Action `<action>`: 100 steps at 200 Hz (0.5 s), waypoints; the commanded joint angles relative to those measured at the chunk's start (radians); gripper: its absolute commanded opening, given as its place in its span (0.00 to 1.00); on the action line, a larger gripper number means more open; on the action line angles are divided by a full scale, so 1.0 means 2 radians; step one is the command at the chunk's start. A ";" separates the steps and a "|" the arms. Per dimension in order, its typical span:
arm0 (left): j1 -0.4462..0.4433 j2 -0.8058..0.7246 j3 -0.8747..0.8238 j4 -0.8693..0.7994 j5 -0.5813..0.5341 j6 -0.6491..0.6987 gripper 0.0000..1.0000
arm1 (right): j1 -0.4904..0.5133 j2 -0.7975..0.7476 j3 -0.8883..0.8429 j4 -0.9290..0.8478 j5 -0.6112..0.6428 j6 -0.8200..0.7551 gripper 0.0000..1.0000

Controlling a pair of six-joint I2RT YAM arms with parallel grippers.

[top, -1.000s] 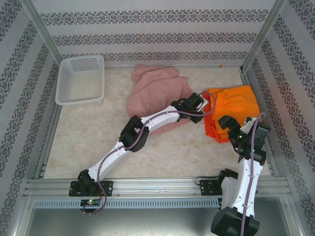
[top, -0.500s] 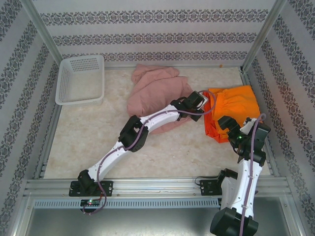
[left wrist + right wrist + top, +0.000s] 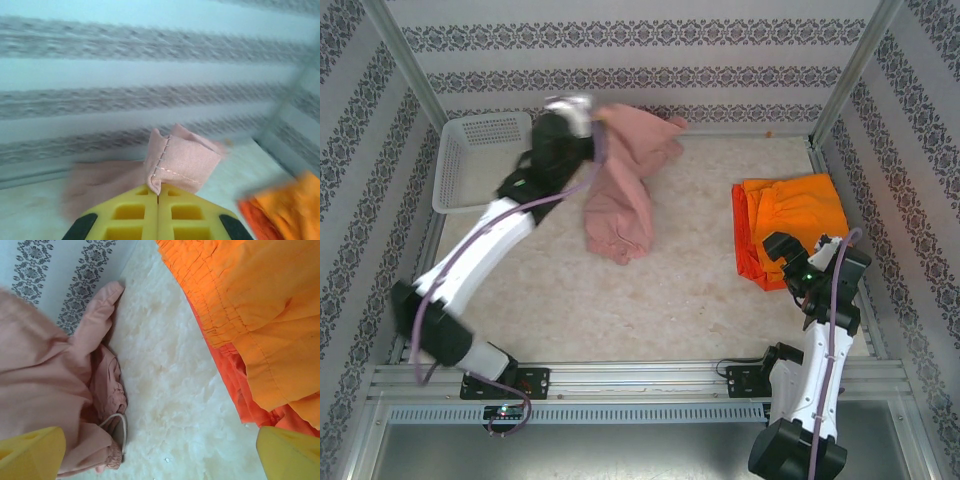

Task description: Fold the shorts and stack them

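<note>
Where the right arm rises from the near edge of the table [image 3: 660,300], the right gripper [image 3: 780,258] hangs over the near left corner of the orange pile. Its yellow fingertips [image 3: 30,450] sit at opposite bottom corners of the wrist view, so the jaws are wide and hold nothing.

Just beyond, the bright orange shorts [image 3: 798,208] lie on top of the red-orange shorts [image 3: 748,250], which peek out along the pile's left and near edges. Both rest on the right side of the table, well apart from the pink shorts [image 3: 620,200].

Farther back and to the left, the pink shorts dangle in a long drape from the raised left gripper [image 3: 570,105], which is blurred. I cannot tell whether their lower end touches the table. In the left wrist view the yellow fingers [image 3: 125,215] press together, pinching a stitched fold of pink cloth.

At the far left corner sits a white mesh basket [image 3: 485,160], just beside the left arm.
</note>
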 commanded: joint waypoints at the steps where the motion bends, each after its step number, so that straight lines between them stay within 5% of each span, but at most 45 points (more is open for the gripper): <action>1: 0.062 -0.085 -0.155 0.066 -0.045 -0.059 0.00 | 0.016 0.007 -0.007 0.022 -0.009 -0.001 0.98; 51: 0.195 -0.242 -0.364 0.032 -0.079 -0.100 0.00 | 0.116 0.038 0.001 0.035 0.043 0.002 0.98; 100: 0.229 -0.292 -0.400 0.030 -0.069 -0.114 0.00 | 0.246 0.066 -0.001 0.071 0.106 0.064 0.95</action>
